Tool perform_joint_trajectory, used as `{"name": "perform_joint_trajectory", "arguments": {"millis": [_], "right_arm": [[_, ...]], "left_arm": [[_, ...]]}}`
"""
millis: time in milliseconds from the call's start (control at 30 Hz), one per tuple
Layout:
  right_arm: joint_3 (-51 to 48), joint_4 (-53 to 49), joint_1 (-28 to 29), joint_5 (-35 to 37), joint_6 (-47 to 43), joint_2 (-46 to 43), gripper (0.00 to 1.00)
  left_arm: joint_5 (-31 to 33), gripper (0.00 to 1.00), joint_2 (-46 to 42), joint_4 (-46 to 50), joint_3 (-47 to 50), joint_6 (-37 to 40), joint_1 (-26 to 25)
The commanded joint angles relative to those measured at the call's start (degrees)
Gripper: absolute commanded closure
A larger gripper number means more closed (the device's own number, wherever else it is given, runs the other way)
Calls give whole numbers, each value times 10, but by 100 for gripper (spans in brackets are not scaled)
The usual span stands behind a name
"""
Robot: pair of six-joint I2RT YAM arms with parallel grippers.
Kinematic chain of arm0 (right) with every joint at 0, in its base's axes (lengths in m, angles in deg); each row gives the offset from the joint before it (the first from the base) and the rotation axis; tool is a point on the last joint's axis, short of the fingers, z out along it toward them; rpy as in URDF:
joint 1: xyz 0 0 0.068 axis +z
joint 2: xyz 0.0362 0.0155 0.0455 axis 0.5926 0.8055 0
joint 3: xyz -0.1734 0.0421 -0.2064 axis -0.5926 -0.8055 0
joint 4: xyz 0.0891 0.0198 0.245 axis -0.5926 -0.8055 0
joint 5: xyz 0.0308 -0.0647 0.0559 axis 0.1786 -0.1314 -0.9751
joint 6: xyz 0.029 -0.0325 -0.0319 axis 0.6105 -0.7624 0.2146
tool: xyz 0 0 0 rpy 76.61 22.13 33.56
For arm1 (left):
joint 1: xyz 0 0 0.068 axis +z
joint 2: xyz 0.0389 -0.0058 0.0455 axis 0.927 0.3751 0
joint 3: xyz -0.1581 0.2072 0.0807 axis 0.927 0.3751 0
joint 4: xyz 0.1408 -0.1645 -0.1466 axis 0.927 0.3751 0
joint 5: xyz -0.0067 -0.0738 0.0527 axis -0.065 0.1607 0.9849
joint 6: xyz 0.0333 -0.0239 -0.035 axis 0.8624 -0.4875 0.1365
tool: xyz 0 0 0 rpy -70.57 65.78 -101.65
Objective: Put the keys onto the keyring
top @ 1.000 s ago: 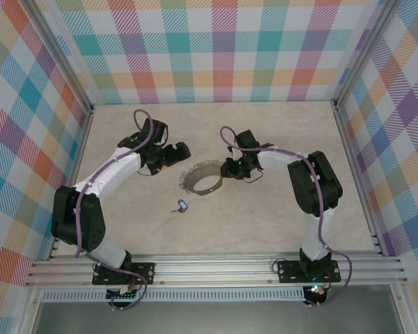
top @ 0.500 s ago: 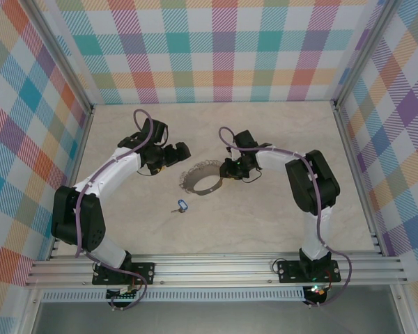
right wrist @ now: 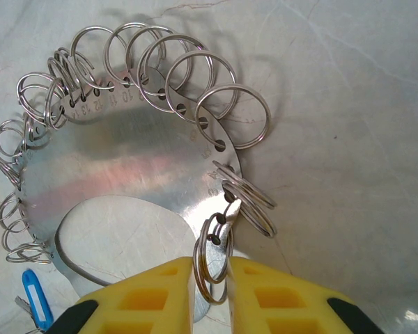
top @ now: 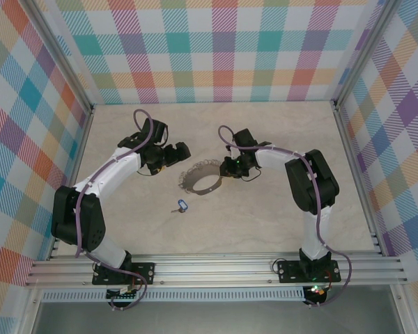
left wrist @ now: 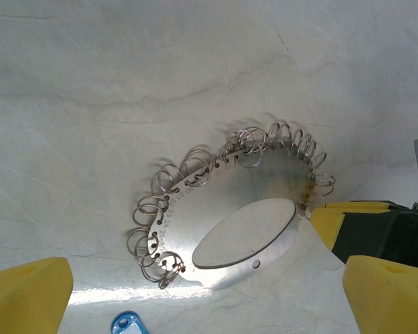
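The keyring [top: 203,178] is a flat grey metal hoop fringed with several small wire rings, lying tilted on the table centre. My right gripper [top: 229,167] is at its right end, and in the right wrist view it [right wrist: 212,278] is shut on the end of the keyring [right wrist: 125,167], its yellow fingers [right wrist: 160,292] pressing the last small rings from both sides. My left gripper [top: 182,149] stands open above and left of the hoop, clear of the keyring [left wrist: 223,216]. The keys [top: 181,206], with a blue tag [left wrist: 129,323], lie loose in front of the hoop.
The table [top: 265,209] is pale marble, boxed in by plaid walls at the back and sides and an aluminium rail [top: 216,268] along the near edge. The blue tag [right wrist: 33,296] lies just below the hoop's left edge in the right wrist view.
The right gripper has closed a little further on the keyring's end rings. The left arm and the keys have stayed where they were; the hoop has shifted slightly left with the right gripper.
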Motion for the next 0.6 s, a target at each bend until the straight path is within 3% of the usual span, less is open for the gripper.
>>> {"name": "perform_joint_trajectory", "arguments": {"millis": [0,300,567], "right_arm": [[7,-14,3,-1,-17,6,83],[8,-10,3,-4,-18,13,94],[20,-7,3,-13,-15,24,79]], "left_arm": [[6,1,5,11,-19,0,-8],[6,1,6,11,-18,-4,-8],[7,0,3,13,-19,-5,-8]]}}
